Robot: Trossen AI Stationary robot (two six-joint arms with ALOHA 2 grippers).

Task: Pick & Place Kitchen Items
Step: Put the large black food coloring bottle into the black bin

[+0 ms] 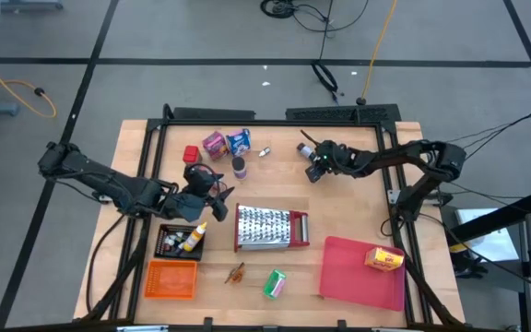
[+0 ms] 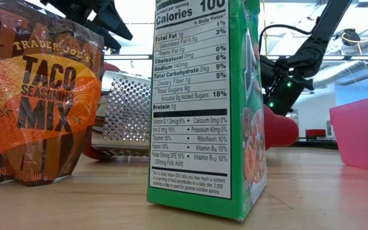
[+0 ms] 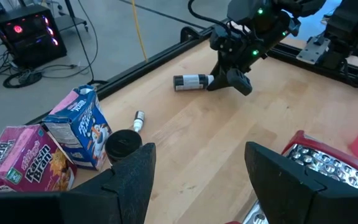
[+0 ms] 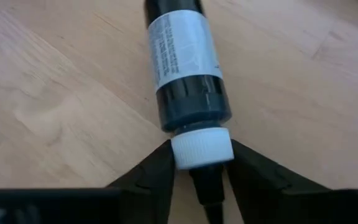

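Two right jaws flank dark bottle's [image 4: 188,68] white cap [image 4: 202,148].

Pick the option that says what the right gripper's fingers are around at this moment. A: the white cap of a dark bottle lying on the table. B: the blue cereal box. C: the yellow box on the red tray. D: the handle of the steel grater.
A: in the right wrist view the right gripper has a finger on each side of the white cap of the dark bottle, which lies on its side on the table.
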